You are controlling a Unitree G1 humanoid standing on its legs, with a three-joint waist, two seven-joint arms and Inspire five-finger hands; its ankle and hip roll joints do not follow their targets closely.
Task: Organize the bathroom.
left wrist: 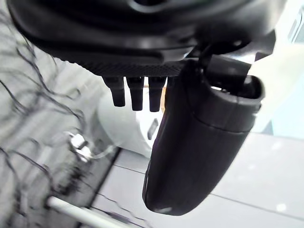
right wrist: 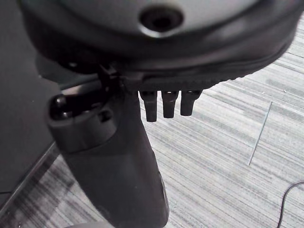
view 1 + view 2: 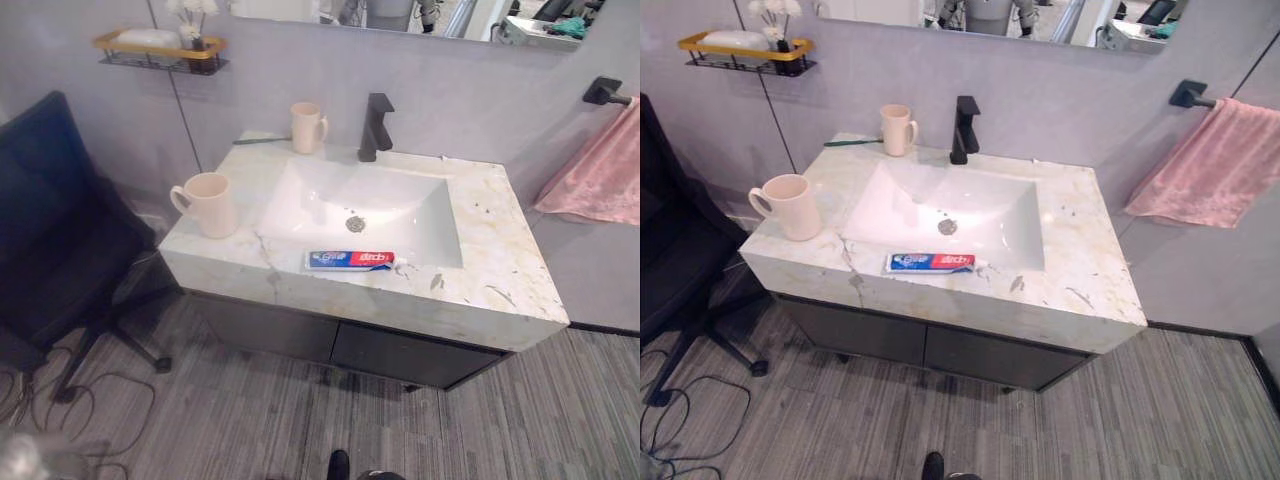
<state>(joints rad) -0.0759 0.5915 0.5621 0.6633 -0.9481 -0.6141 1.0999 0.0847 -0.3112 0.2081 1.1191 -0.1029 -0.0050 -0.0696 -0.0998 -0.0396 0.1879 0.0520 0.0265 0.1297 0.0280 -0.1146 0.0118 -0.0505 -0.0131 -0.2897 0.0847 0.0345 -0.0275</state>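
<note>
Lying flat on the front edge of the marble tabletop [image 3: 500, 260], the toothpaste tube [image 3: 350, 260] sits just in front of the sink basin [image 3: 360, 205], loose and not put away. A cream mug [image 3: 207, 204] stands at the tabletop's left edge, near the front corner, handle turned outward; a second mug [image 3: 308, 127] stands at the back, just left of the black faucet [image 3: 375, 127]. A toothbrush [image 3: 262, 140] lies on the tabletop beside that back mug, not in it. Neither mug holds anything as far as can be seen. Judging from this, the tidying has barely begun: toothpaste and toothbrush still lie loose and likely belong in a mug, nothing has been gathered. Left hand [image 1: 190, 142] hangs away from the sink, fingers [image 1: 135, 97] fairly straight and relaxed, thumb out, nothing in it; a pale rounded shape behind it can't be identified. Right hand [image 2: 118, 156] hangs over the grey plank floor [image 2: 228, 142], fingers [image 2: 164, 104] likewise loose, holding nothing. Further out: a pink towel [image 3: 1210, 165] on a black bar at the right wall, a small shelf [image 3: 160, 50] with white flowers upper left, a black office chair [image 3: 60, 230] to the left of the vanity, and a mirror [image 3: 1000, 15] above the sink.
</note>
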